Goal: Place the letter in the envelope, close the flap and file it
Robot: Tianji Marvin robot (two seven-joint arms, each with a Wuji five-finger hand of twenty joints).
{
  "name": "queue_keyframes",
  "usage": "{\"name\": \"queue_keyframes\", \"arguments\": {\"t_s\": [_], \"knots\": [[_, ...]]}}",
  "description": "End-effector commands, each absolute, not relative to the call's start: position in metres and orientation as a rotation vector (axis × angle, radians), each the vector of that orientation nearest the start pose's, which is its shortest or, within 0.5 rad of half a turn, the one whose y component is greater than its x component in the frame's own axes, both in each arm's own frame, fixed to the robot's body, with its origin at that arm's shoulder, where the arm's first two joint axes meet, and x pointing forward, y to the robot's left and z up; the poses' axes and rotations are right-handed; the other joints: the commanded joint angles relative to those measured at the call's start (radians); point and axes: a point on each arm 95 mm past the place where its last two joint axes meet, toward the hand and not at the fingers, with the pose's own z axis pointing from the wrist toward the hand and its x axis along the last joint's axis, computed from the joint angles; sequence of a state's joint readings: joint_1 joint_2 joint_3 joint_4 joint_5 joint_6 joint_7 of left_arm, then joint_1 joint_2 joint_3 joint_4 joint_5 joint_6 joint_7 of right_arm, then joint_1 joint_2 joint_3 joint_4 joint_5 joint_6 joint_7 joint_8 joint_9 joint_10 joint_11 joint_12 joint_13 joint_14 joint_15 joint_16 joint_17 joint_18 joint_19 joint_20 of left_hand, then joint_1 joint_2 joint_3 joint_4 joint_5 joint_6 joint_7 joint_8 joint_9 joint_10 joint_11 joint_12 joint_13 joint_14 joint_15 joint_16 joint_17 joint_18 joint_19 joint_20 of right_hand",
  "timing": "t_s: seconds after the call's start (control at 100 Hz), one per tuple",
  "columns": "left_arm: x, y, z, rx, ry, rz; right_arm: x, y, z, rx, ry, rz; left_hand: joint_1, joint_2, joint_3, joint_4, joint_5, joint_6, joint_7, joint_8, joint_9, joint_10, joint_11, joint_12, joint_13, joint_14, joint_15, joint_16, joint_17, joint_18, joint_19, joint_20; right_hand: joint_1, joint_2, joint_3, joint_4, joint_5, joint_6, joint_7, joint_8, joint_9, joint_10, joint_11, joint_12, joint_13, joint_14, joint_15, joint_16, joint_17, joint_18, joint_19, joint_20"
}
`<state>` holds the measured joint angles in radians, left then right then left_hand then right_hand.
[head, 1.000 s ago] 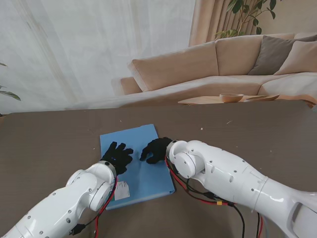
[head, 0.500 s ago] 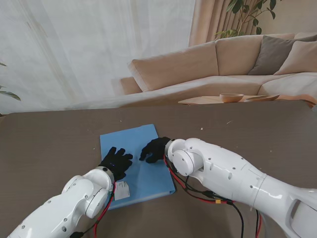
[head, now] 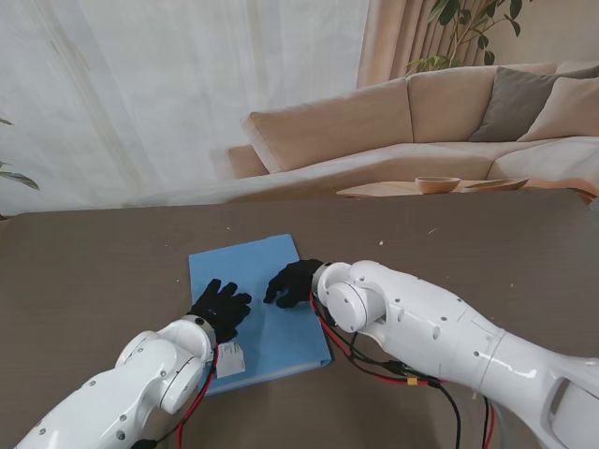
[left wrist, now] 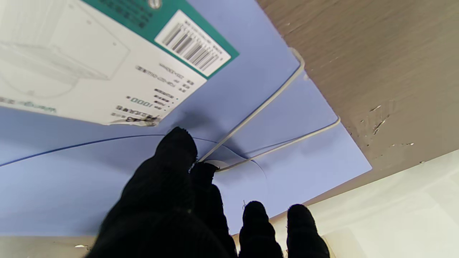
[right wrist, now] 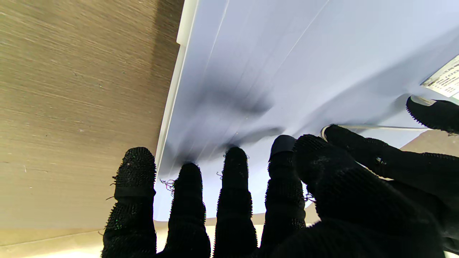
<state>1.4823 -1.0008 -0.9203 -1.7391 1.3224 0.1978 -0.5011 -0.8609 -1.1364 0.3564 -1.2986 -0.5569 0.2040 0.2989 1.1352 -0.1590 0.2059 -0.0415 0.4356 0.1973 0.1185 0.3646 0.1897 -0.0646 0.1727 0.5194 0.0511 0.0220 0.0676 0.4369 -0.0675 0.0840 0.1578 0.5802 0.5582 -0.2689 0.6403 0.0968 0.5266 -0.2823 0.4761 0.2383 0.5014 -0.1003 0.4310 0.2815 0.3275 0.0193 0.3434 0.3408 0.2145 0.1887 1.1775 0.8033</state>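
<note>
— Where does the envelope [head: 258, 309] sit for us?
— Flat on the table [head: 487, 253], blue, under both our palms. Left hand [head: 221, 306] rests on it, fingers [left wrist: 175, 157] at the white cord [left wrist: 258, 107] of the flap; whether it pinches the cord, we cannot tell
— And the right hand [head: 294, 282]?
— Beside the left, fingers [right wrist: 235, 168] spread, tips pressed on the envelope near its edge, holding nothing
— The label [left wrist: 107, 64]?
— White and teal, just beyond the left fingertips

- The white label [left wrist: 89, 57] on the blue envelope [left wrist: 251, 89] is cut off by the left wrist view's edge; its fine print is unreadable.
- The robot arms leave the envelope's near edge [head: 281, 360] mostly in view.
</note>
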Motion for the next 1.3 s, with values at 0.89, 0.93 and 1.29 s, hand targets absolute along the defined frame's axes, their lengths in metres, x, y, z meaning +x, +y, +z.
{"name": "queue_keyframes", "arguments": {"t_s": [0.89,0.93,1.29], "knots": [[0.392,-0.064,-0.374,-1.099,1.98,-0.731,0.447,0.141,-0.362,1.297,2.188,1.16,0.156,0.121,0.096,0.014,-0.007,-0.375,0.192,0.02,-0.046,-0.021,-0.042,0.012,-0.012,-0.006,-0.001,0.01,-0.01,0.007,-0.002,0.017,0.014,0.022,-0.006,0.034,0.014,-0.019,-0.006,-0.019,0.028,0.0,-0.009,0.008,0.126,0.096,0.098,0.066,0.007,0.022,0.032,0.019],[0.393,-0.064,-0.374,-1.102,1.979,-0.728,0.447,0.141,-0.362,1.298,2.187,1.16,0.156,0.121,0.097,0.014,-0.001,-0.373,0.194,0.02,-0.046,-0.019,-0.042,0.013,-0.012,-0.006,-0.001,0.011,-0.01,0.006,-0.003,0.018,0.014,0.022,-0.006,0.034,0.013,-0.019,-0.006,-0.019,0.026,0.001,-0.01,0.008,0.126,0.096,0.098,0.066,0.007,0.022,0.031,0.019],[0.397,-0.062,-0.375,-1.123,1.96,-0.71,0.447,0.141,-0.362,1.296,2.187,1.158,0.156,0.123,0.08,0.011,-0.007,-0.332,0.199,0.021,-0.052,-0.013,-0.052,0.017,-0.011,-0.007,-0.004,0.013,-0.01,0.006,-0.004,0.024,0.015,0.022,-0.004,0.034,0.013,-0.023,-0.005,-0.019,0.027,0.001,-0.01,0.009,0.126,0.096,0.098,0.066,0.008,0.022,0.033,0.02]]}}
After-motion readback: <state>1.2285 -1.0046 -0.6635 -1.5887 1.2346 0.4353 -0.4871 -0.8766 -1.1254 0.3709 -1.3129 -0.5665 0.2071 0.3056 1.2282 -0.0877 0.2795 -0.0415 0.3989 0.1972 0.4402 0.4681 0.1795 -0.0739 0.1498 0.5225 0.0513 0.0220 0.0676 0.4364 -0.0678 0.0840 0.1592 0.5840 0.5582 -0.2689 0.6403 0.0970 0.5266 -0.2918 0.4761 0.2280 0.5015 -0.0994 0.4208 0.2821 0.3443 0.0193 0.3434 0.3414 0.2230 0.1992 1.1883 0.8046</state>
